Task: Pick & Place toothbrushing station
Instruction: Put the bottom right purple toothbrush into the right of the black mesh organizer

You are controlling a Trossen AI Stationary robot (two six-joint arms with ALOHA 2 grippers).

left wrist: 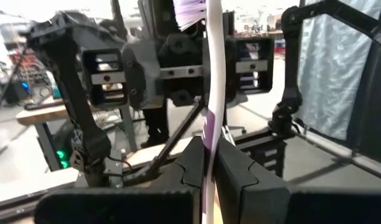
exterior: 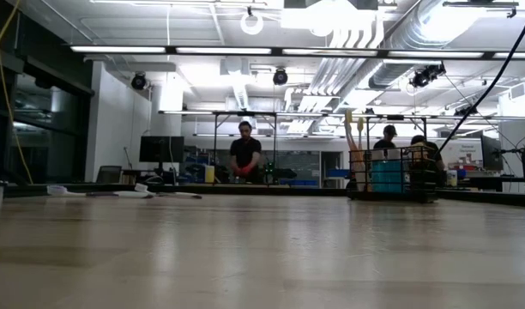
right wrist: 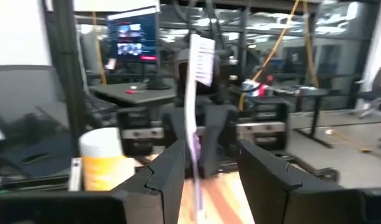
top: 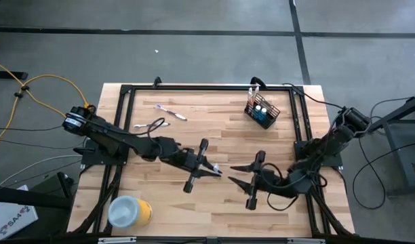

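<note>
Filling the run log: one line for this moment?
left gripper: shut on toothbrush | right gripper: open, facing it | holder: far right

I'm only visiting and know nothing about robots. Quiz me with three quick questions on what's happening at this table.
1. True or false: the left gripper is shut on a toothbrush.
2. Where is the black wire-mesh holder? A) standing on the table, apart from both grippers; B) tipped over on the floor; C) hanging from the left gripper.
3. Fill in: the right gripper, facing that toothbrush, has its jaws ____.

Key: 1 true; 2 A; 3 open.
</note>
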